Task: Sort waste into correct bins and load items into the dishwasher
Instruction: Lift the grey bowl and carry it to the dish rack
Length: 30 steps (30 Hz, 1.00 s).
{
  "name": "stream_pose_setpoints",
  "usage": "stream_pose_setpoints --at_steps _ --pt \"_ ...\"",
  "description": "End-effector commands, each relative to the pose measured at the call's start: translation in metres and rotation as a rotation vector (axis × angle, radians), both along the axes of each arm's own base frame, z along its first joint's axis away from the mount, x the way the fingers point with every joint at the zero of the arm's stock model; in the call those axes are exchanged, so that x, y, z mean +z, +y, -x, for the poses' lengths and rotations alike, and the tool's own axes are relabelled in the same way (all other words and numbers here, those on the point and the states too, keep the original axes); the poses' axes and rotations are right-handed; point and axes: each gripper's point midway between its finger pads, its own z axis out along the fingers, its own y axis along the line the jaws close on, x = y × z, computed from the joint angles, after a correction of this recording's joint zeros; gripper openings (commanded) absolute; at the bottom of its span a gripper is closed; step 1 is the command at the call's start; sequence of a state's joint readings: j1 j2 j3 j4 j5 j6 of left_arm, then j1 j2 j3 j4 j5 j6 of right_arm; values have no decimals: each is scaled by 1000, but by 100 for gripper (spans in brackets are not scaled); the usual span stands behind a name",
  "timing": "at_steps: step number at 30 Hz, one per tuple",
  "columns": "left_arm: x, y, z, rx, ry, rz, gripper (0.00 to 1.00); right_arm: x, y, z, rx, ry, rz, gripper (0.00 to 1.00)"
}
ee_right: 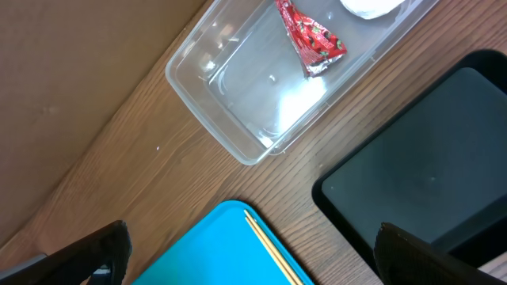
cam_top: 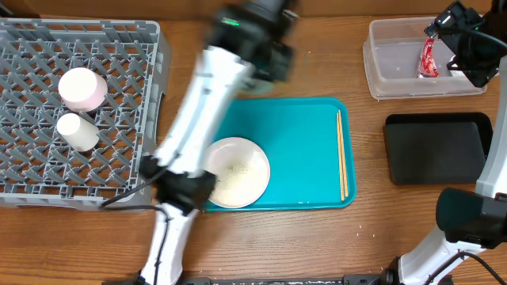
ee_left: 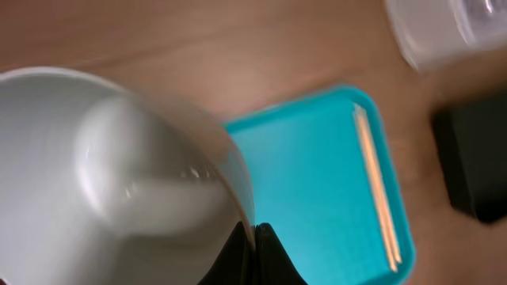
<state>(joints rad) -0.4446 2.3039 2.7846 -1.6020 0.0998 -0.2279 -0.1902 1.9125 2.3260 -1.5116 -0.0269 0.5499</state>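
One white bowl (ee_left: 119, 182) is the piece in hand. The left fingers (ee_left: 273, 265) are together on its rim with the wall pinched between them, and the hollow faces the wrist camera. In the overhead view the bowl is hidden under the blurred left arm. The wrist hangs over bare bench (cam_top: 333, 47), just past the far-left corner of the teal tray (cam_top: 305, 134).

The grey dish rack (cam_top: 119, 32) lies to the left of the fingers, near, with its right wall close to the arm. A white cup-like piece (cam_top: 83, 89) and a small white cup (cam_top: 78, 132) sit in it. The likely next move is a leftward carry over that wall. The left arm is the nearer one. The bowl is round, so it has no long axis to line up; only the tilt of its mouth matters.

The white plate (cam_top: 257, 154) with rice crumbs (cam_top: 230, 169) is on the teal tray. The chopsticks (cam_top: 341, 154) lie along the tray's right edge, pointing away from the robot.

The right fingers (ee_right: 95, 257) are wide apart and hold nothing, above the clear tub (cam_top: 392, 63), which has the red wrapper (cam_top: 428, 59) inside. The black tray (cam_top: 437, 148) lies just beside the tub.
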Motion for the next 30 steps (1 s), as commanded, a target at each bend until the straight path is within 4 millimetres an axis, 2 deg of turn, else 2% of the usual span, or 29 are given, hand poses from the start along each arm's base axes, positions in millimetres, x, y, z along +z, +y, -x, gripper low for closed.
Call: stream_pose_setpoints --at_steps 1,4,9,13,16,19,22,26,28,30 --pt "45 89 -11 172 -81 -4 4 3 -1 -1 -5 -12 0 100" --pt "51 147 -20 295 -82 12 4 4 -1 -1 -5 -12 0 100" --pt "62 218 -34 392 -94 193 4 3 -1 -1 -5 -12 0 100" --pt "82 283 -42 428 -196 331 4 4 -1 -1 -5 -12 0 100" --pt "98 330 -39 473 -267 425 4 3 -1 -1 -5 -12 0 100" --pt "105 376 -26 532 -307 501 4 3 -1 -1 -5 -12 0 100" --pt "106 403 -17 530 -336 565 4 4 -1 -1 -5 -12 0 100" --pt "119 415 -7 308 -474 701 4 4 -1 -1 -5 -12 0 100" --pt "118 425 -1 251 -524 748 4 3 -1 -1 -5 -12 0 100" --pt "107 440 2 267 -524 802 4 3 -1 -1 -5 -12 -1 100"
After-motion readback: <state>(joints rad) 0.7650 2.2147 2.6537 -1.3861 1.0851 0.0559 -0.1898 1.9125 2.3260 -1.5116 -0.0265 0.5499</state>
